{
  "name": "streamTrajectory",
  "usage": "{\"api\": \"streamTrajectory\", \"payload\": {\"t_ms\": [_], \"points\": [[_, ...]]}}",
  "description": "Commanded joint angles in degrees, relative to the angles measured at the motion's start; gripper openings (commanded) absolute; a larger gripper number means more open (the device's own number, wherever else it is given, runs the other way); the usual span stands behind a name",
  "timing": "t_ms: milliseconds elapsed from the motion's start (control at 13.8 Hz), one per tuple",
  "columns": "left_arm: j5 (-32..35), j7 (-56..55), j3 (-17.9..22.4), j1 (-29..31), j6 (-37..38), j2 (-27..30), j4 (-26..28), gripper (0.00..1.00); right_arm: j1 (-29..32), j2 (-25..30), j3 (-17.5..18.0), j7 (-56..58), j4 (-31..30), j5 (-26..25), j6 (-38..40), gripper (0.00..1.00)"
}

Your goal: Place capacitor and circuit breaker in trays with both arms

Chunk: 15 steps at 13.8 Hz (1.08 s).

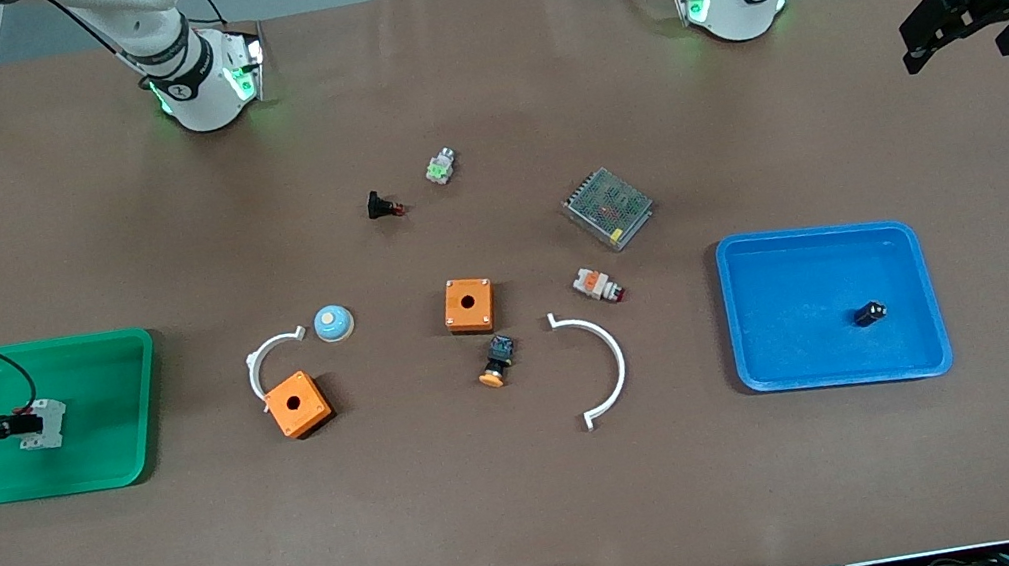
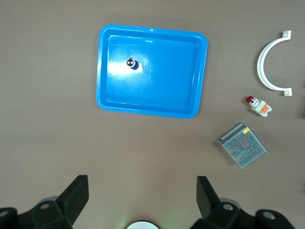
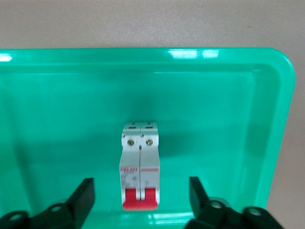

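Observation:
The circuit breaker (image 1: pixel 46 424), a white-grey block with red toggles, rests in the green tray (image 1: pixel 109 345) at the right arm's end of the table. My right gripper (image 1: pixel 29 426) is open low over that tray. In the right wrist view the circuit breaker (image 3: pixel 139 167) sits between the fingers of the right gripper (image 3: pixel 141 187), clear of both, inside the green tray (image 3: pixel 143 55). The capacitor (image 1: pixel 870 313), a tiny black cylinder, lies in the blue tray (image 1: pixel 800 297). My left gripper (image 1: pixel 958 47) is open and empty, raised over bare table at the left arm's end. The left wrist view shows the left gripper (image 2: pixel 141 180), the capacitor (image 2: pixel 130 62) and the blue tray (image 2: pixel 167 71).
Between the trays lie two orange boxes (image 1: pixel 470 305) (image 1: pixel 298 404), two white arcs (image 1: pixel 604 368) (image 1: pixel 268 356), a mesh-covered unit (image 1: pixel 608 208), a white-orange part (image 1: pixel 597 285), an orange-capped button (image 1: pixel 497 362), a black red-tipped part (image 1: pixel 381 206), a blue-white disc (image 1: pixel 334 323) and a small green-white part (image 1: pixel 441 166).

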<state>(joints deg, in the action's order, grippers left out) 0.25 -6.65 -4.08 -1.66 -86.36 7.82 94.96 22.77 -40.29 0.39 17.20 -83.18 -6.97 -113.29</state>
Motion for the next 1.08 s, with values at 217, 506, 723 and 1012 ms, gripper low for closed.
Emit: {"api": "streamTrajectory", "payload": {"t_ms": [217, 506, 723, 1012], "points": [[-1.04, 0.67, 0.66, -0.28, -0.91, 0.18, 0.58, 1.0, -2.72, 13.81, 1.63, -5.58, -0.31, 0.46, 13.33, 1.0], [-0.43, 0.84, 0.57, -0.36, -0.83, -1.05, -1.0, 1.0, -9.83, 22.77, 1.63, -14.54, -0.31, 0.46, 21.77, 1.0], [-0.25, 0.76, 0.57, -0.45, -0.83, -2.1, -1.53, 1.0, -17.21, 30.16, 1.54, -18.95, -0.31, 0.46, 28.11, 1.0], [-0.25, 0.67, 0.57, -0.45, -0.65, -2.11, -1.8, 1.0, -18.82, 36.93, 1.37, -18.96, -1.01, 4.22, 32.07, 1.0]]}}
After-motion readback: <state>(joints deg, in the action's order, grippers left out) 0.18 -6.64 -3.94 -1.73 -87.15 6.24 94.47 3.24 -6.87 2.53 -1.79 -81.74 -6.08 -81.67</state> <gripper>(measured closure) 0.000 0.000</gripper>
